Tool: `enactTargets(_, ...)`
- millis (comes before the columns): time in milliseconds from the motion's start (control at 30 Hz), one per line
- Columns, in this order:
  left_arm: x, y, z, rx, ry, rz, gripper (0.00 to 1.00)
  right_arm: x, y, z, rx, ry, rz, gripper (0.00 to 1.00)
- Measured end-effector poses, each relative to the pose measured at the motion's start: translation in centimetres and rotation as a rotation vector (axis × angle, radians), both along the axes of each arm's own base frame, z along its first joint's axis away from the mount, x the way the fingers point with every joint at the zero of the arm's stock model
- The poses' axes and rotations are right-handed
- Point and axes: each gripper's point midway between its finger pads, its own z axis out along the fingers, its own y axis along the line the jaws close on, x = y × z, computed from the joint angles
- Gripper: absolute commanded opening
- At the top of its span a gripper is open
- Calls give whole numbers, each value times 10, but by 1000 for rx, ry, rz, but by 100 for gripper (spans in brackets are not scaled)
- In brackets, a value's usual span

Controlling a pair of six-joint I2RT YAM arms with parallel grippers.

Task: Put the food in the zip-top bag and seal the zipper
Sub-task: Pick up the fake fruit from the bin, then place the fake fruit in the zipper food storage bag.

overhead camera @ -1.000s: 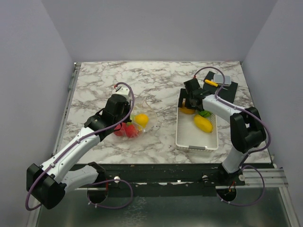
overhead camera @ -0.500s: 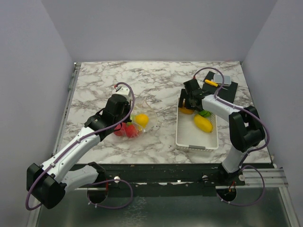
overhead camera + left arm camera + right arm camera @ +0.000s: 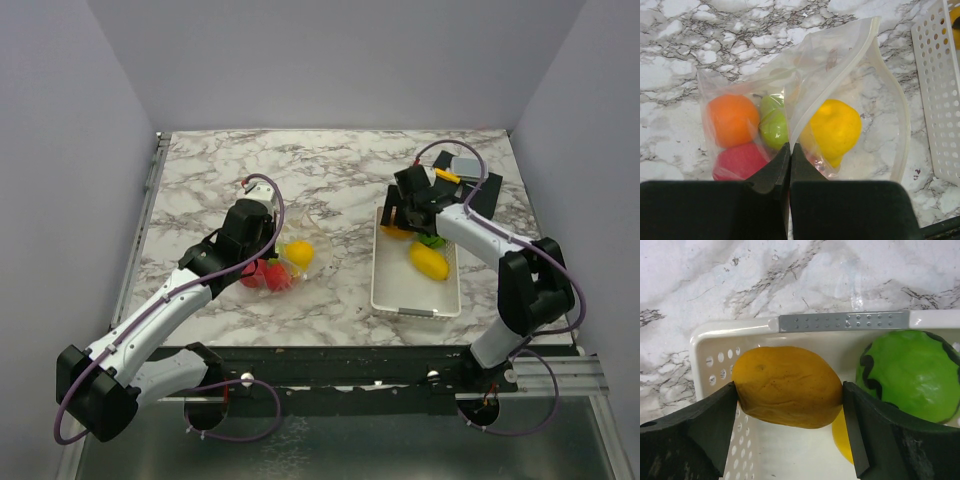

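The clear zip-top bag (image 3: 820, 60) lies on the marble with its mouth gaping toward the basket. Its pale zipper (image 3: 903, 115) curves along the open edge. Inside are an orange fruit (image 3: 732, 120), a green one (image 3: 774, 127), a red one (image 3: 740, 160) and a yellow one (image 3: 835, 127). My left gripper (image 3: 790, 146) is shut on the bag's upper lip. My right gripper (image 3: 789, 390) is at the far end of the white basket (image 3: 715, 340), shut on an orange-yellow fruit (image 3: 787, 375), with both pads touching its sides. From above, the bag (image 3: 285, 262) lies left of the basket (image 3: 415, 310).
In the basket there are also a green striped fruit (image 3: 907, 375) and a yellow fruit (image 3: 429, 261). A black box (image 3: 475, 190) with a grey pad (image 3: 466, 163) stands at the back right, just behind the basket. Walls enclose the table on three sides.
My right gripper's fingers have closed onto the orange-yellow fruit, and the right arm has shifted a little to the right. The left arm and the bag have not moved.
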Motion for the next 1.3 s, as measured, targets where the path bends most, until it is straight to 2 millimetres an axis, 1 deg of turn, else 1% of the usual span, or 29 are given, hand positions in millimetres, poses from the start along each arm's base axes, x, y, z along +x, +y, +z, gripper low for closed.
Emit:
enactTargets(233,0,0,0,0,0,-1,0,-8,-3,33,27,-63,2,30)
enactTargets(433,0,0,0,0,0,-1,0,-22,-7,68,57,-135,28,29)
enactTargets(500,0,0,0,0,0,-1,0,-26,-5,83,73,-170,46,29)
enactTargets(633,0,0,0,-1,1,-2,0,-37,5,112,121,-238,107,29)
enactTargets(733,0,0,0,-1,1,-2,0,-47,19,126,154,-270,164,29)
enactTargets(867,0,0,0,-1,1,-2,0,-61,44,136,180,-291,249,29)
enactTargets(1067,0,0,0,-1,1,-2,0,-89,92,145,204,-306,408,29)
enactTargets(1133,0,0,0,-1,1,-2,0,-97,107,151,212,-318,457,29)
enactTargets(1300,-1,0,1,-4,-2,-2,0,-108,146,167,221,-362,557,29)
